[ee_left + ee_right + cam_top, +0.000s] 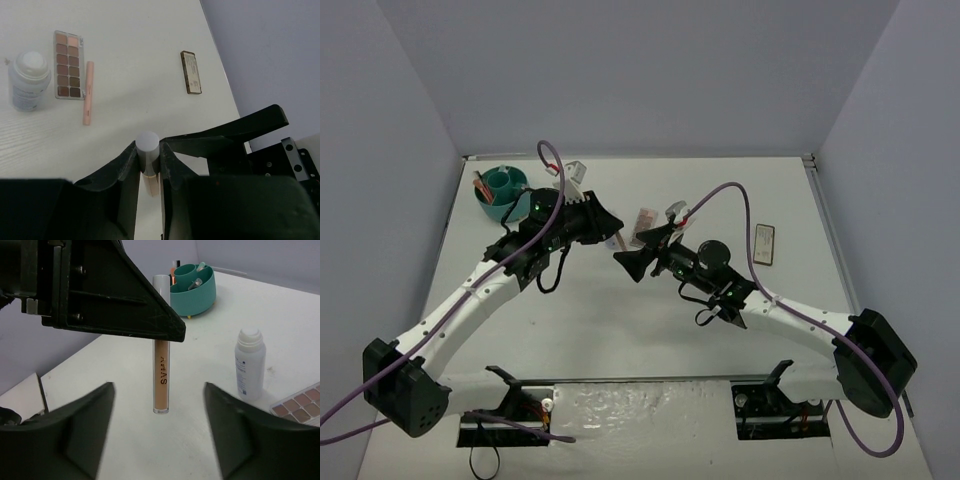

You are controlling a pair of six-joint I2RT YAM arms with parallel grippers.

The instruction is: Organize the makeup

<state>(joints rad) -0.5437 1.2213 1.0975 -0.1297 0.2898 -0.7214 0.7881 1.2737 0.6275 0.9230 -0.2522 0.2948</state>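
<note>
The left gripper (149, 156) is clamped on the pale round cap of a slim clear tube (161, 375) of peach liquid with dark lettering. The tube hangs upright at the centre of the right wrist view, above the matte white table (140, 45). The right gripper (157, 390) stands wide, its smooth black fingers (90, 425) either side of the tube and clear of it. At right stand a glossy white bottle (249, 367) and a brown-toned rectangular palette (300, 407); the round teal tub (195, 290) sits at upper centre.

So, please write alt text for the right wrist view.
The left gripper holds a tan, white-capped tube upright, between the right gripper's open fingers. Behind stand a white bottle and a teal tub.
</note>
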